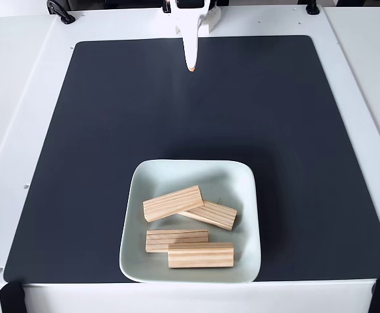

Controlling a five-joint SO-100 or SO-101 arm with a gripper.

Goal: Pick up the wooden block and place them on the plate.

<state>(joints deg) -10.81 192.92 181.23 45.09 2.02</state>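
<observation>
Several light pine wooden blocks lie inside the plate (245, 189), a pale mint-white square dish near the mat's front edge. One block (172, 203) rests tilted across another block (211, 215), and two more (176, 239) (200, 255) lie side by side nearer the front rim. My white gripper (190, 64) hangs at the far edge of the mat, well away from the plate, its fingers together with nothing held.
A dark mat (294, 130) covers most of the white table (20, 98). Black clamps sit at the table's corners (59, 12) (10, 297). Open mat lies between the gripper and the plate.
</observation>
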